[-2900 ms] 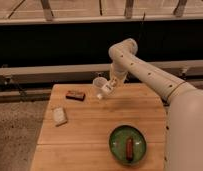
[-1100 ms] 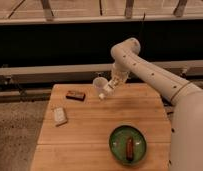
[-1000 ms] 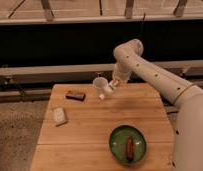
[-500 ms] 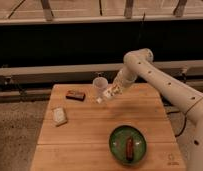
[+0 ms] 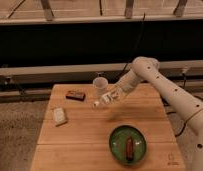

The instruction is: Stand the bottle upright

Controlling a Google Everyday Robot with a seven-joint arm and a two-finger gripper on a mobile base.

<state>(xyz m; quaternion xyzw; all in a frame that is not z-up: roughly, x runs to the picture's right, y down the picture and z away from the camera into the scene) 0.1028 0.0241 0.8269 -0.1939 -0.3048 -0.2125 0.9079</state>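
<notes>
Gripper: the gripper [image 5: 114, 96] hangs over the middle of the desk [image 5: 85, 140], at the end of a forearm that slants down from the shoulder side.
Fingers: pinching the bottle [image 5: 102, 102], as far as the view shows. It sits at their tips, clear of the wood, with a shadow on the desk below them.
What changed: over the last few seconds the forearm has swung from nearly vertical to a long slant. The fingers have sunk lower and drawn a little away from the cup [image 5: 99, 86], toward the camera.
What that means: this looks like the carry turning into the set-down. The bottle is off the desk and still tilted, so the task is not yet done.
Bottle relative to fingers: it sticks out beyond the fingertips on the side away from the arm. It lies closer to flat than upright, its free end a little lower than the held end.
Cup relative to fingers: just behind and above them in the view, near but apart.
Next move, as a judgement: turn the wrist until the bottle's base faces the desk, lower it, then let go.
Others: a dark packet [image 5: 75, 94] and a pale packet [image 5: 59, 115] lie beyond the bottle's free end. A green plate [image 5: 117, 147] with a sausage [image 5: 129, 147] sits nearer the camera than the fingers, well apart.
</notes>
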